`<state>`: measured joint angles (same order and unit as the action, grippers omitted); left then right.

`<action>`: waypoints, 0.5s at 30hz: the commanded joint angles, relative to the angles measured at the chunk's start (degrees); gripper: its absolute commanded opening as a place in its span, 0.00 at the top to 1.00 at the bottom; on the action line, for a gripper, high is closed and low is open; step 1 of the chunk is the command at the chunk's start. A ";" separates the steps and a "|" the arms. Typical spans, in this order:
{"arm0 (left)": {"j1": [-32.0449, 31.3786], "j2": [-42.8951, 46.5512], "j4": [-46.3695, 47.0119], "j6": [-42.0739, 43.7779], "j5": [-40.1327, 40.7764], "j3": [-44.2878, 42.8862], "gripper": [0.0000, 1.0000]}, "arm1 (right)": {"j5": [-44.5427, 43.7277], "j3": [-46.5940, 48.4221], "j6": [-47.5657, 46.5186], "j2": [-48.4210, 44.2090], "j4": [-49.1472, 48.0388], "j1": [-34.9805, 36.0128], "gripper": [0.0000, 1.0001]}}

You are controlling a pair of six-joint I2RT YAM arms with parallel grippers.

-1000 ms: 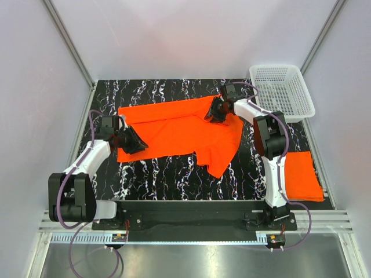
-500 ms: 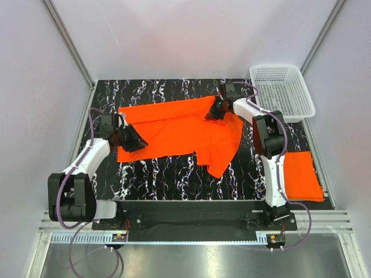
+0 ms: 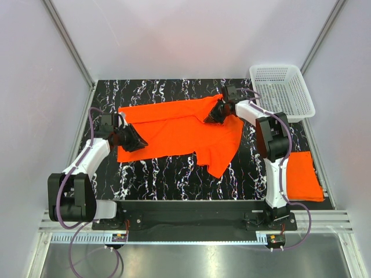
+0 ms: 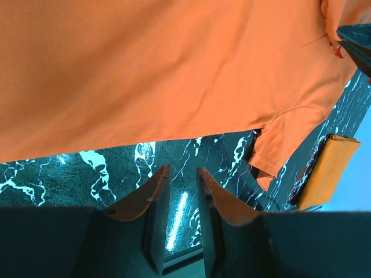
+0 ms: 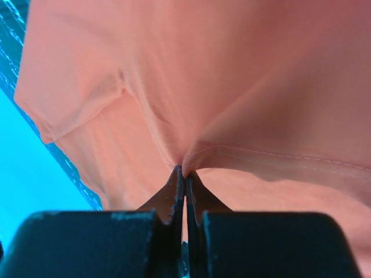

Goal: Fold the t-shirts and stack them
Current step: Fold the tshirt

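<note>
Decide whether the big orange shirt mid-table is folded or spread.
Spread: the shirt lies opened out wide and mostly flat, not in a compact fold.

The left arm (image 3: 90, 159) and right arm (image 3: 273, 179) are white links between bulky black joint housings, trailing thin purple cables (image 3: 70, 246). The left end effector (image 4: 177, 174) and right end effector (image 5: 184, 171) each carry 2 tapered black fingers.
</note>
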<state>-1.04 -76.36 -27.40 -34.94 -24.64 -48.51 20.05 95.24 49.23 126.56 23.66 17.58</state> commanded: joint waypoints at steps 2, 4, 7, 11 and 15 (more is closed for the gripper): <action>-0.02 0.24 0.94 0.40 0.12 -1.76 0.71 | 1.39 -2.07 5.61 -5.18 -0.01 0.52 1.00; -0.02 0.24 1.03 0.40 0.38 -1.76 0.71 | 1.74 -3.47 7.45 -6.24 -0.98 0.87 1.00; -0.02 -0.11 1.29 0.31 0.56 -1.85 0.71 | 3.41 -4.10 8.60 -6.33 -2.57 0.96 0.92; 0.07 -1.95 2.43 0.14 0.12 -2.99 0.69 | 3.60 -5.85 2.74 -9.64 -1.87 0.87 0.67; 0.07 -3.79 4.80 -0.92 -0.49 -4.57 0.69 | -0.01 -9.28 -7.47 -14.67 1.82 -1.93 0.50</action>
<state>-1.04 -79.13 -26.63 -35.07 -24.29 -49.58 21.85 87.00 50.35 119.26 23.42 17.32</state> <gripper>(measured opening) 0.308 0.479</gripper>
